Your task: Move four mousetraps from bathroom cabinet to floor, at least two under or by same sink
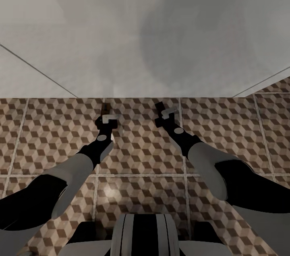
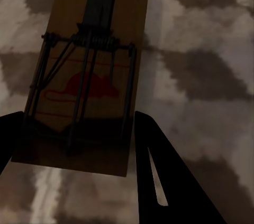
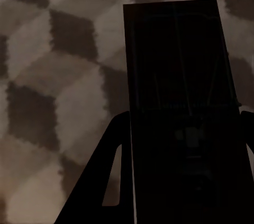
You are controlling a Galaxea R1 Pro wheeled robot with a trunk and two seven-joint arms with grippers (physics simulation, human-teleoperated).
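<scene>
- The left gripper (image 2: 74, 155) is clamped on a mousetrap (image 2: 90, 71): its dark fingers (image 2: 169, 182) sit against the two long edges of the near end of the board. The spring, wire bar and red mark face the wrist camera, and the far end sticks out beyond the fingertips.
- The right gripper (image 3: 180, 171) is clamped on a second mousetrap (image 3: 177, 76) the same way. This board is in deep shadow and its wire parts barely show.
- From the head, the left gripper (image 1: 105, 116) and right gripper (image 1: 161, 112) reach forward and down, side by side.
- Beyond both sets of fingertips lies the bathroom floor (image 1: 225, 135), cube-patterned tile with pale grout. I cannot tell how far the traps are above it.
- This looks like the placing step: two traps are carried to the floor and not yet released. Next, lower each board until it rests on the tile, then part the fingers.
- Furthest off, past the fingertips, a plain white surface (image 1: 121, 26) rises from the tile edge; I cannot tell whether it is wall or sink front.
</scene>
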